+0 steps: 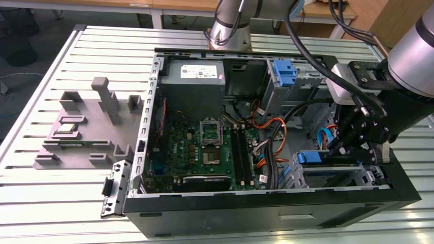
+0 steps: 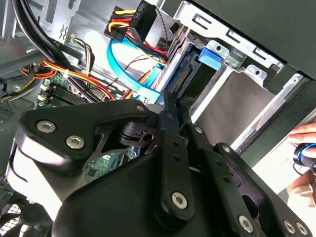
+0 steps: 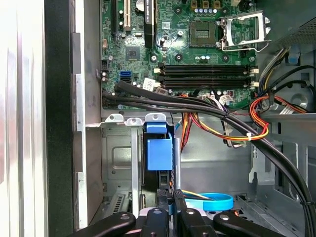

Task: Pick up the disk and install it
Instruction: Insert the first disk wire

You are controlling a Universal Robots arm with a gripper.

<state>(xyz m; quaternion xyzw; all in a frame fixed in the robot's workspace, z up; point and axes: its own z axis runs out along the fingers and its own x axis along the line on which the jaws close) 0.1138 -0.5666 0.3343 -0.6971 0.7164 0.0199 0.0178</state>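
We're deep inside the open black computer case (image 1: 271,216) on the slatted metal table (image 1: 61,203). The arm's black gripper (image 3: 169,200) hangs over the grey metal drive cage (image 3: 121,163), in the corner of the case at the exterior view's right.

The disk (image 3: 159,148), a flat rectangular hard drive in blue plastic carrier rails, stands on edge in a slot of that cage. Its blue tab end points toward the green motherboard (image 3: 197,49). It looks well down into the slot, but I can't tell whether it is fully home.

The jaws are drawn narrow. In the second wrist view the fingers (image 2: 167,116) look pinched on the disk's near edge, so I judge they are holding it, though the black linkage hides part of the contact.

Now the hazards. A light-blue flat data cable (image 2: 123,64) loops just beside the fingers. Any sideways drift of the wrist could hook it and drag its plug loose. Orange, red and yellow wires (image 3: 259,126) and thick black cables (image 3: 197,104) cross close by the cage mouth and could snag the same way.

The bigger worry is the slot itself. If the disk sits slightly cocked, its rails could bind against the cage walls. A push could then slide the fingers off that thin edge or flex the plastic rails.
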